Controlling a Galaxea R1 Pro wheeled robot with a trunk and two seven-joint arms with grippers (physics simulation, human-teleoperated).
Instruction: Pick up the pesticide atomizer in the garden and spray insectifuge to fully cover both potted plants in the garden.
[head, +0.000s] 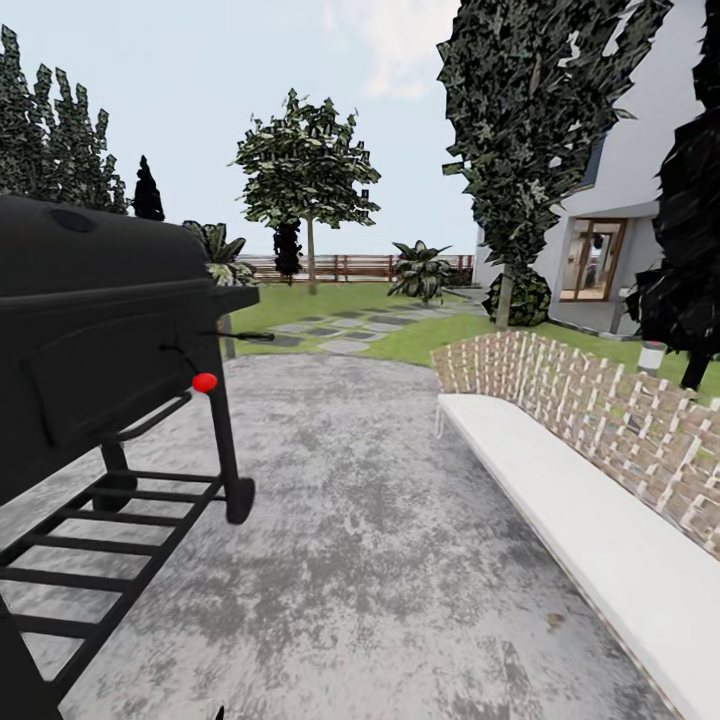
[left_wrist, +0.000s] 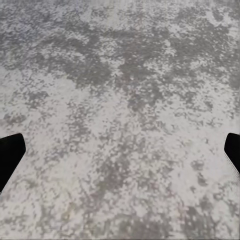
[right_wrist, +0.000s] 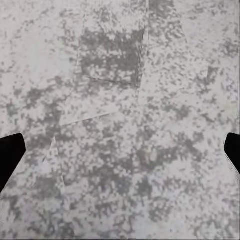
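Note:
The garden lies ahead in the head view: a green lawn (head: 330, 297) crossed by grey stone slabs (head: 345, 330), with a brown slatted fence (head: 360, 265) at the back. The pesticide atomizer is out of view. My left gripper (left_wrist: 120, 155) is open over mottled grey paving, its dark fingertips (left_wrist: 10, 156) far apart with nothing between them. My right gripper (right_wrist: 120, 155) is open too, above grey paving slabs, with its fingertips (right_wrist: 10, 155) at the frame's sides.
A black barbecue grill (head: 100, 330) with a red knob (head: 204, 382) stands close on the left. A white bench (head: 580, 510) with a woven wicker back (head: 600, 410) runs along the right. The grey patio (head: 360, 520) stretches between them. A grey bollard lamp (head: 650, 356), trees and a house (head: 600, 260) stand beyond.

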